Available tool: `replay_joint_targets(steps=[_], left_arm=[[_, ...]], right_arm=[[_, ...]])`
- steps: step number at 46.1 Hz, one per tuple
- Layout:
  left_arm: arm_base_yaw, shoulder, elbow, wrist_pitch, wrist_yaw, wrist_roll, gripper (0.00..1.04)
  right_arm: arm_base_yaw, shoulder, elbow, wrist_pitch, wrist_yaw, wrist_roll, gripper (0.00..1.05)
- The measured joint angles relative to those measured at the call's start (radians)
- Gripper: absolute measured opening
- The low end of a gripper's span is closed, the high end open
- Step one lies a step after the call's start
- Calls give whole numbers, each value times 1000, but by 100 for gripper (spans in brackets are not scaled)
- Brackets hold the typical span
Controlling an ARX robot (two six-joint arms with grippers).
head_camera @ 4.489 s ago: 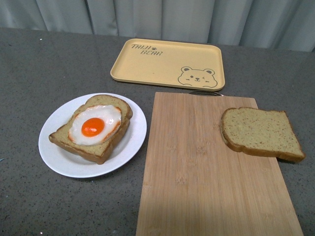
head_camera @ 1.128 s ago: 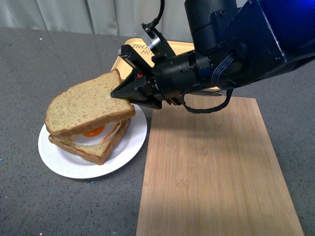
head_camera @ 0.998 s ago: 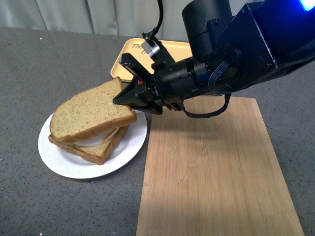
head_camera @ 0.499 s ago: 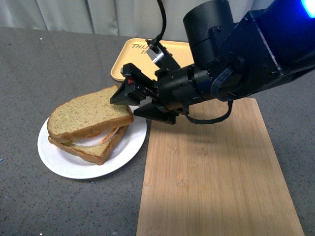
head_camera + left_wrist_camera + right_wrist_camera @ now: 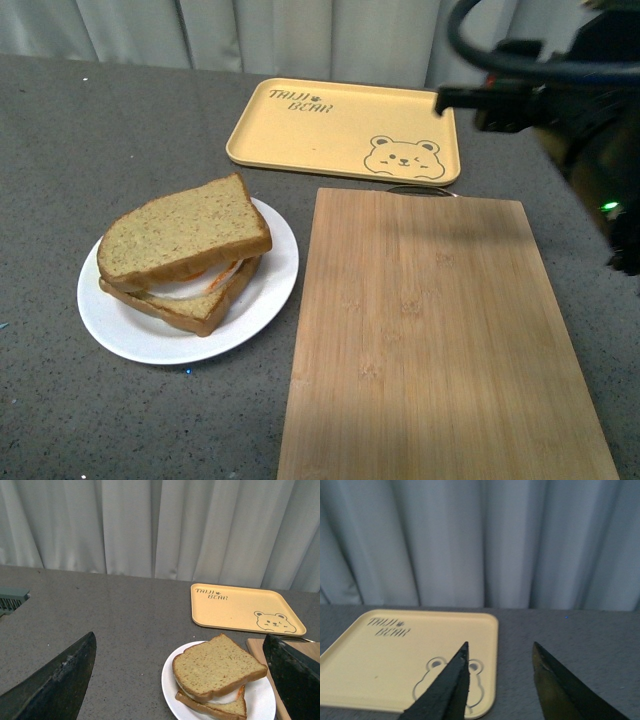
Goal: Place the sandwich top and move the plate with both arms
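1. The sandwich top (image 5: 185, 228) now lies on the plate (image 5: 130, 335), on top of the egg-bearing slice (image 5: 190, 308). A few seconds ago it lay well away from the plate, at the far edge of the cutting board (image 5: 430, 330).
2. It sits free with nothing touching it. It is turned a little against the slice below, and a strip of egg white shows at the side nearest the board.
3. Half a second ago the right gripper (image 5: 500, 644) was at the slice's edge, just above the plate rim. It has since let go and pulled back.
4. In the front view the right arm (image 5: 560, 100) is now well apart from the plate, past the far corner of the yellow tray (image 5: 340, 125).
5. The right claw is parted to a moderate gap and holds nothing. Its wrist view shows only the tray and the curtain between its fingers.
6. The left gripper (image 5: 179, 636) is spread very wide and also holds nothing. Its wrist view shows the plate and sandwich ahead of it, nearer one finger than the other. It does not appear in the front view.
7. The placing step looks finished, and the plate has not shifted during it.
8. What remains is moving the plate with both arms, so each claw probably has to come to an opposite side of the rim. The loose, slightly skewed top could slide if the plate tips.
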Motion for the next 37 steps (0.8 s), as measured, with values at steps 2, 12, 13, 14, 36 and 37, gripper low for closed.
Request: replay_joint_targets(steps=[2, 12, 13, 14, 36, 37], left_arm=[[0, 0, 0, 0, 0, 0, 98], [0, 0, 0, 0, 0, 0, 98], [0, 0, 0, 0, 0, 0, 98], [0, 0, 0, 0, 0, 0, 98], [0, -2, 0, -1, 0, 0, 98], [0, -2, 0, -1, 0, 0, 98]], right_arm=[[-17, -23, -21, 10, 10, 0, 25], [-29, -24, -47, 10, 11, -4, 1], [-29, -24, -48, 10, 10, -4, 1], [-28, -24, -49, 10, 10, -4, 1], [-267, -873, -646, -245, -243, -48, 1], [-269, -896, -650, -261, -247, -48, 1]])
